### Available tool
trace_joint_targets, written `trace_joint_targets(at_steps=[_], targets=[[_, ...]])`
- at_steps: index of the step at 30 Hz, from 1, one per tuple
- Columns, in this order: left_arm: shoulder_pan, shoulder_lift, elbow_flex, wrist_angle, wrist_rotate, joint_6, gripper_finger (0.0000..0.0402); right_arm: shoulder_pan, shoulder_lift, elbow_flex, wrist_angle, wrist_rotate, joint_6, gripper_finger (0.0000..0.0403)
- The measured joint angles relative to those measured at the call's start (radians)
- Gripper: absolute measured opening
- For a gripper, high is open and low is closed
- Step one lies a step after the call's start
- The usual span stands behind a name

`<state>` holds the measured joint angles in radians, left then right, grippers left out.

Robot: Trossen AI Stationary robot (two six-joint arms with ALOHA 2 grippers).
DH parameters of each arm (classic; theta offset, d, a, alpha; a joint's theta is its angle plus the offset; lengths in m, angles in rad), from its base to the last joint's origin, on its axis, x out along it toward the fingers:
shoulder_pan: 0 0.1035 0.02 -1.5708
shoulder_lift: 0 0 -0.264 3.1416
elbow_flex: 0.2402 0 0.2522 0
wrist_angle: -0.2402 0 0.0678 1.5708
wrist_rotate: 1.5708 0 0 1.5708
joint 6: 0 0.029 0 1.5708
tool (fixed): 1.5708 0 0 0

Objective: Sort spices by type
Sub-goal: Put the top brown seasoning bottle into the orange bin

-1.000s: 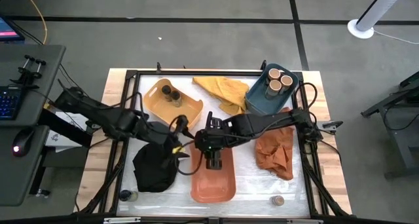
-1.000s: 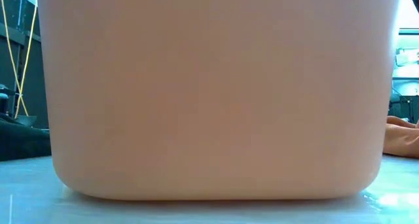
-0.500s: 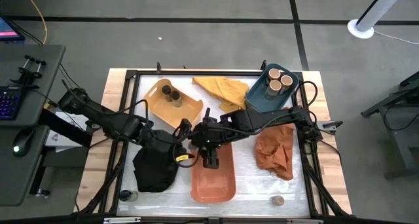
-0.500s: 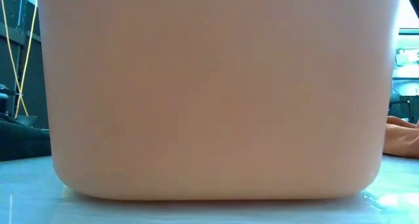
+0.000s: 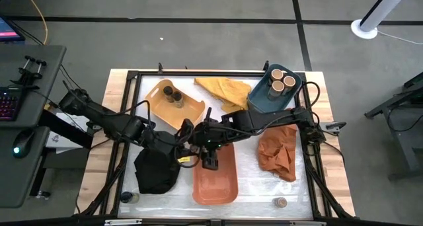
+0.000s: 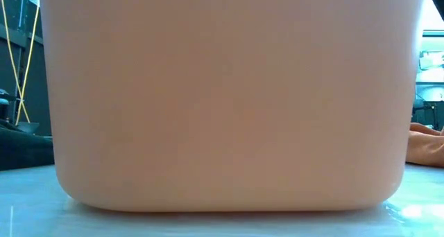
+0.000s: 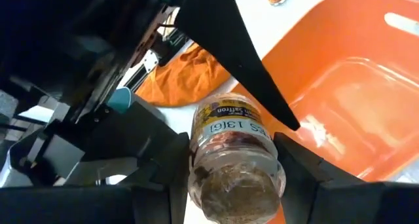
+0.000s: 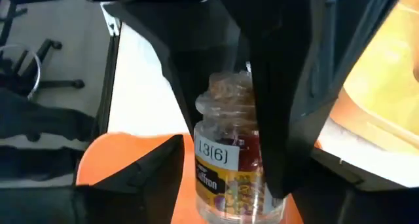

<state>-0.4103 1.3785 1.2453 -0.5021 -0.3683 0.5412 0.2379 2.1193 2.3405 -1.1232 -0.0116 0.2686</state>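
Both arms have stayed roughly in place since 1 s ago. L end effector (image 7: 236, 185) clamps one saffron jar as R end effector (image 8: 229, 178) opens to release it, mid-handoff over the orange tub (image 5: 215, 180) rim. Jar looks light, rigid, slick glass or clear plastic, prob. breakable; grip mid-body, w/ the neck too narrow.

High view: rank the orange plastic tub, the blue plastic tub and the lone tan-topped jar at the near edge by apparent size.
1. Orange plastic tub, largest, though the grippers cover its far end.
2. Blue plastic tub, clearly smaller.
3. Tan-topped jar, by far the smallest.
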Motion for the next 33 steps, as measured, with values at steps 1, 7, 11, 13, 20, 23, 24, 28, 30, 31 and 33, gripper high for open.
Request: trace_joint_targets(at_steps=[1, 7, 11, 13, 20, 23, 24, 28, 30, 31, 33], targets=[[0.001, 0.0, 0.0, -0.009, -0.001, -0.001, 0.0145, 0.0, 0.0, 0.0, -0.004, 0.0, 0.013, 0.0245], [0.017, 0.001, -0.005, -0.223, -0.035, -0.095, 0.0145, 0.02, -0.037, 0.002, -0.194, 0.037, 0.08, 0.0249], [0.043, -0.004, -0.051, -0.297, -0.011, -0.208, 0.0145, 0.058, -0.063, 0.002, -0.351, 0.123, 0.136, 0.025], [0.061, 0.006, -0.073, -0.272, 0.06, -0.281, 0.0145, 0.082, -0.071, 0.001, -0.398, 0.194, 0.177, 0.0251], [0.086, 0.149, 0.04, -0.24, 0.235, -0.555, 0.0145, 0.159, -0.099, 0.002, -0.447, 0.359, 0.337, 0.0252], [0.101, 0.241, 0.133, -0.285, 0.28, -0.689, 0.0145, 0.165, -0.103, 0.002, -0.447, 0.383, 0.401, 0.0252], [0.105, 0.275, 0.157, -0.309, 0.287, -0.72, 0.0145, 0.165, -0.106, 0.002, -0.447, 0.383, 0.416, 0.0252], [0.126, 0.407, 0.232, -0.417, 0.306, -0.785, 0.0145, 0.164, -0.113, 0.002, -0.447, 0.396, 0.487, 0.0252], [0.135, 0.454, 0.26, -0.435, 0.328, -0.814, 0.0145, 0.164, -0.116, 0.002, -0.447, 0.399, 0.508, 0.0252], [0.139, 0.473, 0.267, -0.436, 0.339, -0.824, 0.0145, 0.164, -0.118, 0.002, -0.451, 0.403, 0.517, 0.0252], [0.143, 0.503, 0.275, -0.426, 0.342, -0.828, 0.0145, 0.163, -0.12, 0.002, -0.455, 0.403, 0.517, 0.0252]])
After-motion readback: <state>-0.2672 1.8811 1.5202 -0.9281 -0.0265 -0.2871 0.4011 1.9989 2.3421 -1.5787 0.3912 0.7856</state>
